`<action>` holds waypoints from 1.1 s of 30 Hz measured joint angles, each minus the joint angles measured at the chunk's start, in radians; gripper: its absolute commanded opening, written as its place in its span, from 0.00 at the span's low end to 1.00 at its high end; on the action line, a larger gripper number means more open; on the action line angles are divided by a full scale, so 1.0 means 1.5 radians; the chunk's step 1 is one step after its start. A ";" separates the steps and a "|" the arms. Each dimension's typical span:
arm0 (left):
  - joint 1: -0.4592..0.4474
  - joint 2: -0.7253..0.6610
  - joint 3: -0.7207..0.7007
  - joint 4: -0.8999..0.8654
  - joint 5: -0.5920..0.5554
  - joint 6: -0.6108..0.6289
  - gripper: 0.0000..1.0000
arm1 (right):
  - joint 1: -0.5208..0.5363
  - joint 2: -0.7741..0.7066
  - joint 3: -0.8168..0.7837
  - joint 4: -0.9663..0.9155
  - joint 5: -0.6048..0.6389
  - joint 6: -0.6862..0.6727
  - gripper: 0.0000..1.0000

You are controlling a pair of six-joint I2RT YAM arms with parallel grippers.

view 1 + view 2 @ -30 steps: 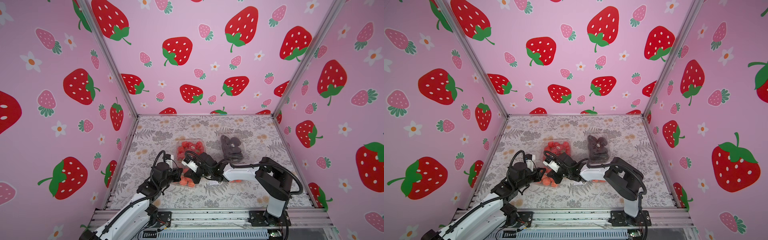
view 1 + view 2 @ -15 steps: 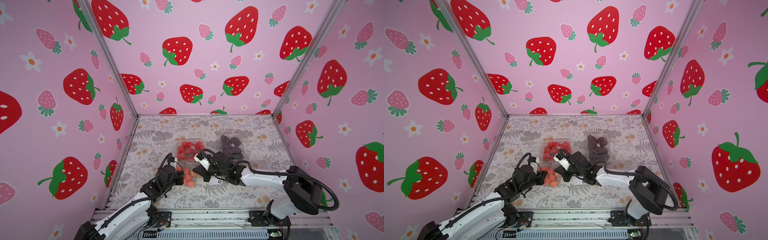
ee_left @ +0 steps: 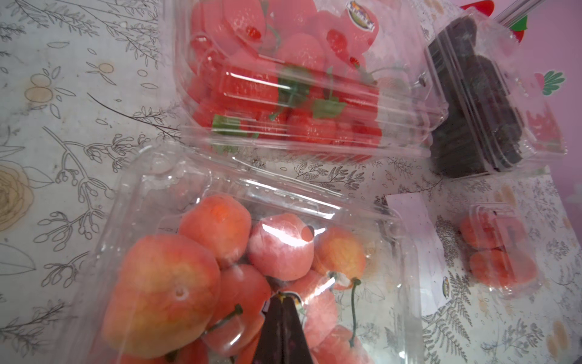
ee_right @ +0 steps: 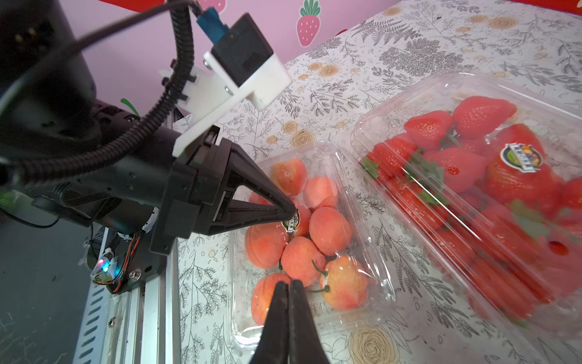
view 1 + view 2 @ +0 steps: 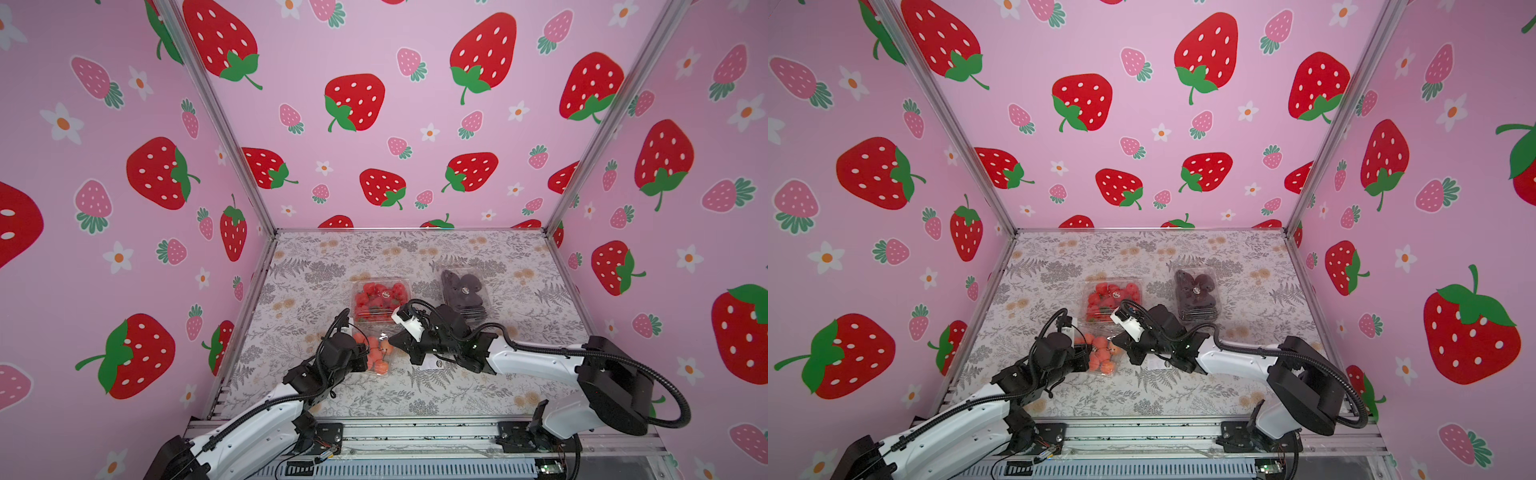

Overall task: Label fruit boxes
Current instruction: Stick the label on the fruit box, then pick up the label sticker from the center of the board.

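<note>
A label is pinched by the left gripper over the orange-fruit box; the right gripper is kept closed, empty.

Four clear fruit boxes — closed, clustered

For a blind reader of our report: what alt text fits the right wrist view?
The shut left gripper pinches a small sticker over the orange-pink fruit box; the strawberry box, already labelled, sits beside it, and the shut right gripper hovers nearby.

Strawberries are red, round fruits orange-pink, far fruits black, perhaps purple.
</note>
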 measured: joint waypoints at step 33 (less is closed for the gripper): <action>-0.027 -0.075 0.045 -0.034 0.034 0.042 0.99 | 0.000 -0.122 -0.108 -0.070 0.166 0.028 0.99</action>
